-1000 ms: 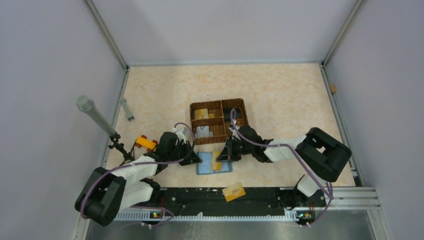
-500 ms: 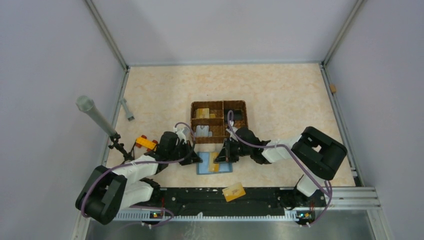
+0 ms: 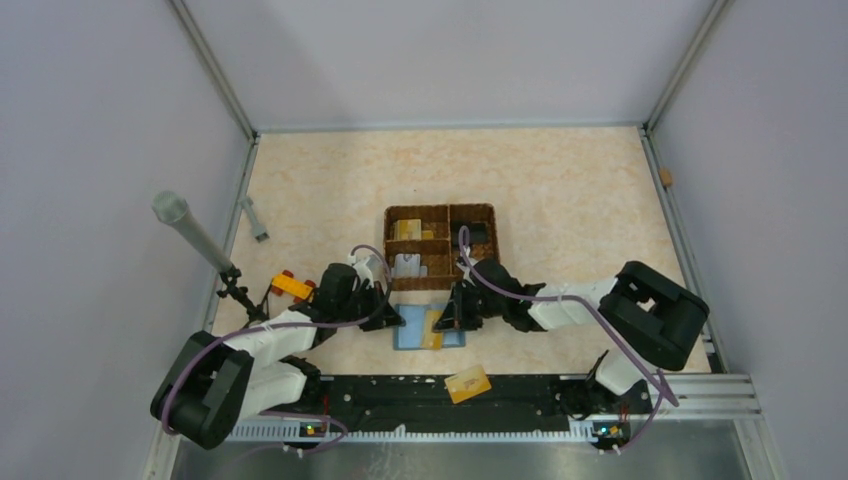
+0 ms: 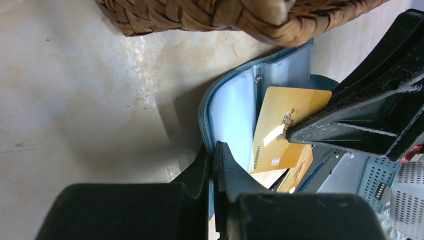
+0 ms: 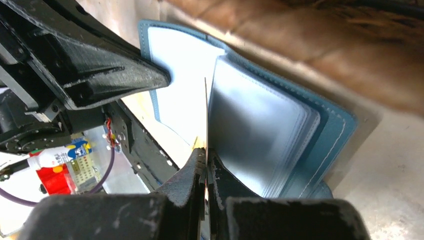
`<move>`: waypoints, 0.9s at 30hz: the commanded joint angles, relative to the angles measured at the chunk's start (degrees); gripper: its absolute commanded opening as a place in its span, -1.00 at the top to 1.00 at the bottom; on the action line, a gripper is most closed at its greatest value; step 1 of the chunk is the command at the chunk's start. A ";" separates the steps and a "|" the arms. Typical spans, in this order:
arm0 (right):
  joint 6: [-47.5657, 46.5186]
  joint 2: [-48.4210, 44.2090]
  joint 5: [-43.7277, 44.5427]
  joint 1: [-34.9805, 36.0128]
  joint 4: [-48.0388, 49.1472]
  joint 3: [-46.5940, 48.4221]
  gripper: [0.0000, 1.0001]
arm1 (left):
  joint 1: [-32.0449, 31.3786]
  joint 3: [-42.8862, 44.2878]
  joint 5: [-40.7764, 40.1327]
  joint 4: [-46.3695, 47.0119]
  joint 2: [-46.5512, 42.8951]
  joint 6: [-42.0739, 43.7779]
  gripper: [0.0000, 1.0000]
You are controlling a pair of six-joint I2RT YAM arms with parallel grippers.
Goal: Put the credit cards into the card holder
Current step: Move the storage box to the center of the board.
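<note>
Before the basket [image 4: 200, 17], left claw [image 4: 214, 150] clamping card holder [image 4: 230, 115], right claw [image 5: 205, 152] clamping credit card [image 4: 282, 125]

At 6 o'clock the left pincer [image 4: 214, 148] is closed on the near edge of the open teal card holder [image 4: 232, 115], whose pale blue lining faces up, a small stud [image 4: 258, 79] near its fold. A gold card [image 4: 280, 125] lies tilted over the lining, pinched at 3 o'clock by the black right pincer [image 4: 295, 134]. A sliver of another gold card [image 4: 296, 172] shows beneath. A wicker basket [image 4: 240, 20] fills 12 o'clock; the pale desk [image 4: 75, 100] spreads toward 9 o'clock.
</note>
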 commanded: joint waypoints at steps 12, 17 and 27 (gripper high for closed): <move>1.79 -6.99 7.56 5.77 -10.86 0.73 1.00 | -3.25 0.14 -0.81 -2.69 -0.56 3.93 1.00; 2.02 -10.93 11.27 6.68 -12.16 -0.71 1.00 | -3.62 -0.25 -1.21 -3.27 -1.42 3.67 1.00; -0.87 -8.50 13.58 1.34 -7.91 0.43 1.00 | -3.73 0.00 -2.20 -3.41 -1.00 3.45 1.00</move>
